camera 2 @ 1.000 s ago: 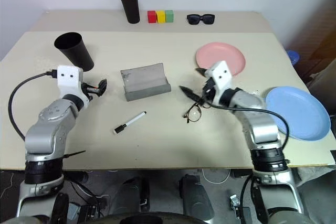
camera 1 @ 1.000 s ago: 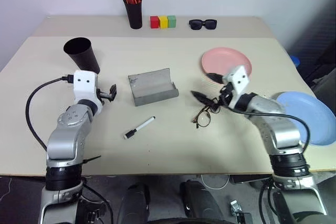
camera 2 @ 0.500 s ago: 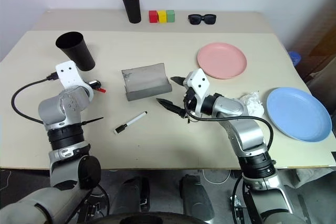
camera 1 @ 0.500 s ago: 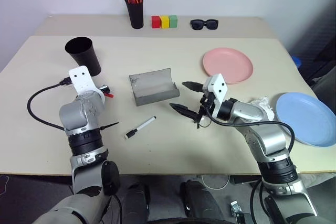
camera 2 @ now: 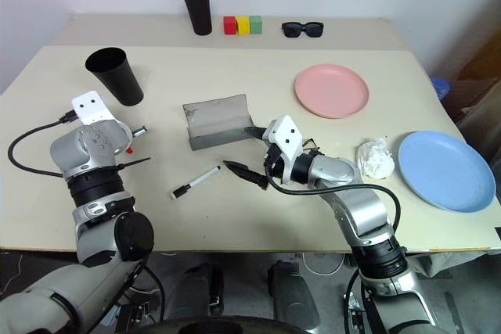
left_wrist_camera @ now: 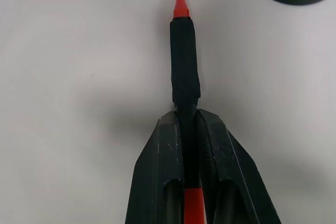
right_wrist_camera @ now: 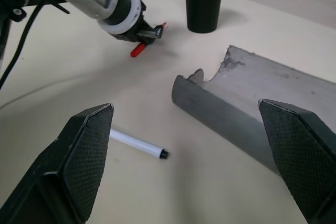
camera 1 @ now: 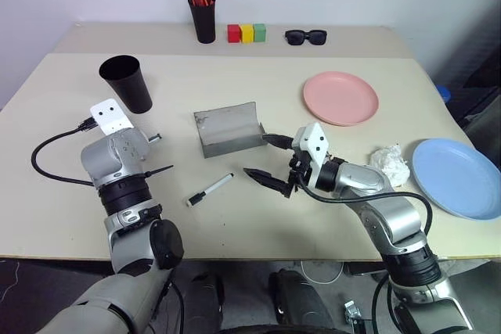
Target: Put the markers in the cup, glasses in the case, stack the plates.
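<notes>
My left gripper (left_wrist_camera: 187,116) is shut on the red marker (left_wrist_camera: 184,56), whose black end and red tip point out past the fingers just above the table, near the black cup (camera 1: 126,84). The white marker (camera 1: 209,190) lies flat in front of the open grey case (camera 1: 228,131). To the right of the case, my right gripper (camera 1: 254,154) stands open and holds nothing. The glasses are hidden beneath my right hand. The pink plate (camera 1: 340,98) sits at the back right. Apart from it, the blue plate (camera 1: 456,177) lies at the right edge.
A crumpled white tissue (camera 1: 391,166) lies between my right arm and the blue plate. Along the back edge stand a pen pot (camera 1: 203,17) with orange-capped pens, three coloured blocks (camera 1: 246,33) and black sunglasses (camera 1: 304,36).
My left gripper has turned and gone from open to shut on the red marker. My right gripper, still open, has moved left from over the glasses toward the case.
</notes>
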